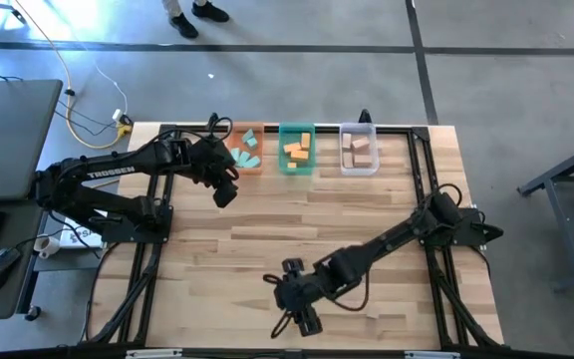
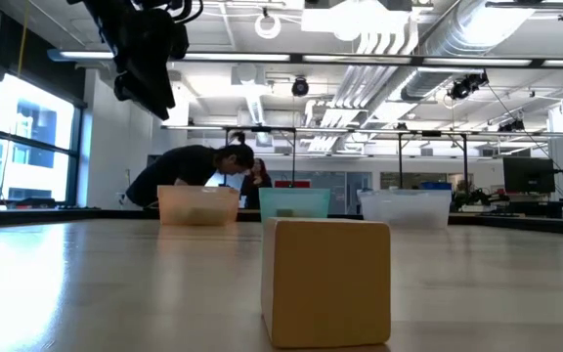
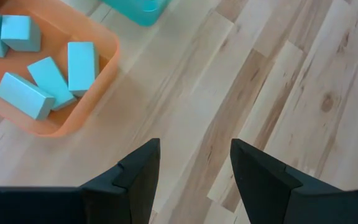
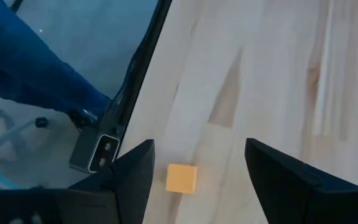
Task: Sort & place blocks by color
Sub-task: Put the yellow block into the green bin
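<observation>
From above, three trays stand in a row at the table's (image 1: 367, 214) far edge: an orange tray (image 1: 246, 152) with teal blocks (image 1: 247, 157), a green tray (image 1: 296, 150) with orange blocks (image 1: 297, 150), and a clear tray (image 1: 359, 150) with tan blocks (image 1: 360, 150). The left gripper (image 1: 224, 189) hangs just beside the orange tray, on its near side, over bare wood. The right gripper (image 1: 305, 317) is stretched to the table's near edge, well apart from the trays. Feet of a person (image 1: 195, 18) show on the floor beyond the table.

At table height, one block (image 2: 326, 282) stands alone close to the camera, upright on the wood, nothing touching it. The three trays line up far behind it. A dark gripper (image 2: 145, 73) hangs above the orange tray's side. A person (image 2: 189, 174) bends over in the room behind.

The left wrist camera shows its two fingers (image 3: 132, 180) parted with only bare table between them. The orange tray (image 3: 86, 99) lies ahead and off to one side, holding at least five teal blocks (image 3: 45, 78); a corner of the green tray (image 3: 138, 9) peeks in beyond it.

The right wrist camera shows its fingers (image 4: 129, 180) spread wide, holding nothing. A single orange block (image 4: 181, 178) lies on the wood below, in the gap between them but nearer one finger, touching neither. It sits close to the table's edge, where a black frame rail (image 4: 138, 74) runs; past the rail are the floor and a blue-clad leg (image 4: 36, 62).
</observation>
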### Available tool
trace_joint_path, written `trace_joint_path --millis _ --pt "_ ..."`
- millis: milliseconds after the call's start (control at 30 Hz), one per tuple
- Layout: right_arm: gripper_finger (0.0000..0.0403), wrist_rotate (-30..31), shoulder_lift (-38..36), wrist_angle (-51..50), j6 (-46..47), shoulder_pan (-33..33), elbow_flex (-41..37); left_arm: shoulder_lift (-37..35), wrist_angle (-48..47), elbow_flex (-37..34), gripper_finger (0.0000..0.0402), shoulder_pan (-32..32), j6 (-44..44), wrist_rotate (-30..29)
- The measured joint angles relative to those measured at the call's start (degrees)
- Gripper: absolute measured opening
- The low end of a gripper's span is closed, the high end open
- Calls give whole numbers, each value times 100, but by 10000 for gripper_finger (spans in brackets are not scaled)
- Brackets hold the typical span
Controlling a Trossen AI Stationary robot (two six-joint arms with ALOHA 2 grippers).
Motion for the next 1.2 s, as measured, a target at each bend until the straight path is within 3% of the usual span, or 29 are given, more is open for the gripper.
trace_joint_path --millis 667,1200 --pt "236 -71 1070 78 358 317 0 0 -124 0 184 0 -108 -3" --pt "236 -154 1430 -51 403 279 4 0 -172 0 184 1 -95 -103"
